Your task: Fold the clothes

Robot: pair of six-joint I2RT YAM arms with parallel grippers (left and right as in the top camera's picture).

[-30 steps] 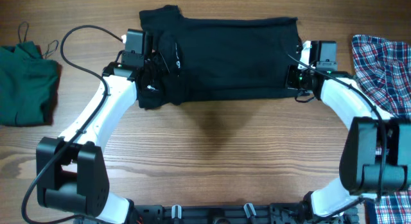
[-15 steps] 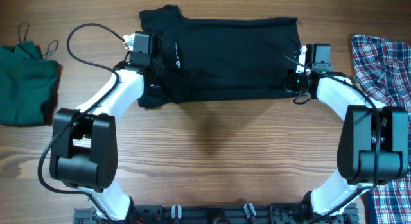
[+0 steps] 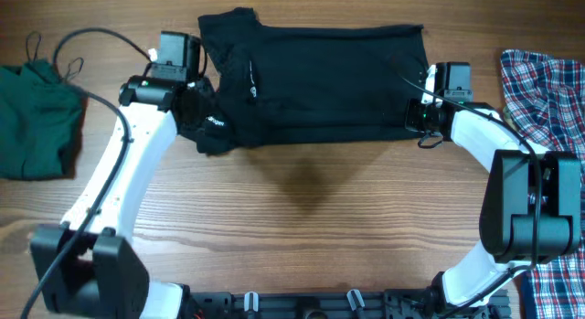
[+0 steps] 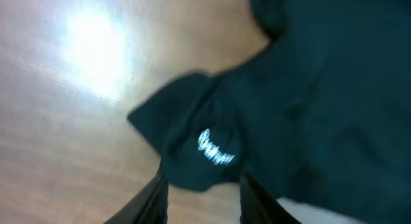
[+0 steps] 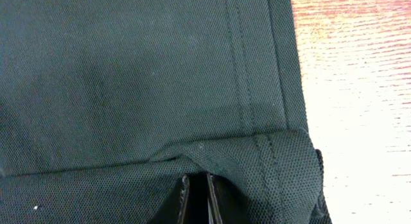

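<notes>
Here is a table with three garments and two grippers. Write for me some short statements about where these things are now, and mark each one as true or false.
1. The black shirt lies between the green top and the plaid shirt. True.
2. The plaid shirt is on the robot's left side. False: it is on the right, and the green top is on the left.
3. The black shirt shows white lettering near the left gripper. True.
4. The right gripper is over the green top. False: the right gripper is at the black shirt's right edge.
</notes>
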